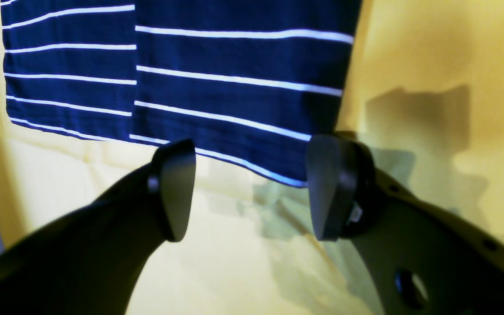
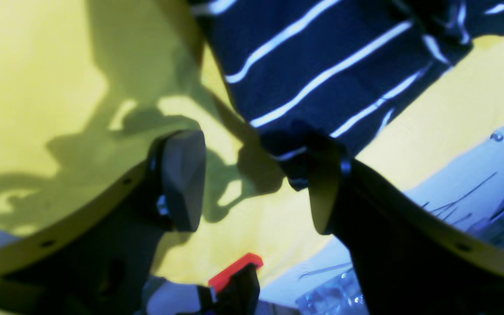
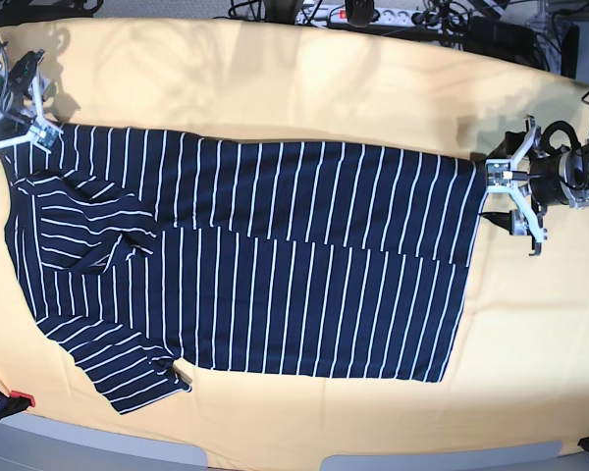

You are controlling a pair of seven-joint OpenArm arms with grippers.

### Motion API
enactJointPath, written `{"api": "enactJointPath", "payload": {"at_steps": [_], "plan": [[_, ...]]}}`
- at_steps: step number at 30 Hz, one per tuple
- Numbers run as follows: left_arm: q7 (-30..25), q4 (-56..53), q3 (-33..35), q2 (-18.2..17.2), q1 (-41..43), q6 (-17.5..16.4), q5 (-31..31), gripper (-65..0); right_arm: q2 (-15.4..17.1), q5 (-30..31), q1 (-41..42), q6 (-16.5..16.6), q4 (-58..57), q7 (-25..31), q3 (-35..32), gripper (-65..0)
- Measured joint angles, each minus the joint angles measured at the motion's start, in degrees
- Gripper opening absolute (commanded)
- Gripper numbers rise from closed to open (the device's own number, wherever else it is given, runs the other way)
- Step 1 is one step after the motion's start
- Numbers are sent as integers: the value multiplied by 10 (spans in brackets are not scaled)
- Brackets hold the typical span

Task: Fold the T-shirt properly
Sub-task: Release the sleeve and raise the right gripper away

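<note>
Both claws released — left claw (image 3: 515, 201) beside T-shirt (image 3: 275, 265) hem, right claw (image 3: 20, 103) at its corner.

1. The T-shirt (image 3: 255, 265) lies partly folded on the yellow table (image 3: 304, 88), its stripes running across its width.
2. The left gripper (image 3: 515, 201), jaws apart, is at the shirt's right edge.
3. The right gripper (image 3: 25, 103), jaws apart, is at the upper left corner of the shirt.
4. Cables (image 3: 402, 15) lie behind the table.

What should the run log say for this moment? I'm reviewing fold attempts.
T-shirt: partly folded | left gripper: open at hem corner | right gripper: open at shoulder corner | nothing held
</note>
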Motion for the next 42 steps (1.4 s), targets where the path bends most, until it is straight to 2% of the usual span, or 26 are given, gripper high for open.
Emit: {"api": "enactJointPath", "payload": {"at_steps": [4, 6, 10, 17, 20, 23, 24, 25, 27, 29, 32, 35, 39, 42], "plan": [[-1, 0, 0, 0, 0, 0, 0, -247, -24, -53, 0, -11, -51, 48, 3, -275], [-6, 0, 0, 0, 0, 0, 0, -247, -35, -52, 12, -8, -75, 63, 7, -275], [-16, 0, 0, 0, 0, 0, 0, -247, -55, -63, 31, -2, -90, 63, 10, -275], [-19, 0, 0, 0, 0, 0, 0, -247, -59, -90, 50, -3, -93, 63, 8, -275], [-20, 0, 0, 0, 0, 0, 0, -247, -59, -103, 50, -21, -93, 64, 5, -279], [-20, 0, 0, 0, 0, 6, 0, -247, -61, -112, 48, -50, -96, 54, 4, -346], [-21, 0, 0, 0, 0, 9, 0, -247, -64, -132, 49, -63, -98, 48, 1, -357], [-21, 0, 0, -2, 0, 9, 0, -247, -68, -149, 49, -84, -104, 35, 0, -357], [-21, 0, 0, -4, 0, 9, 0, -247, -66, -164, 48, -95, -117, -6, 0, -357], [-24, 0, 0, -5, 0, 9, 0, -247, -62, -128, 45, -92, -118, -7, 2, -357], [-23, 0, 0, -5, 0, 9, 0, -247, -63, -108, 50, -75, -114, 6, 2, -357], [-23, 0, 0, -8, 0, 9, 0, -247, -63, -106, 50, -75, -114, 24, 2, -357], [-24, 0, 0, -7, 0, 9, 0, -247, -64, -108, 50, -51, -114, 51, 2, -347], [-23, 0, 0, -7, 0, 9, 0, -247, -70, -104, 50, -51, -114, 57, 3, -348]]}}
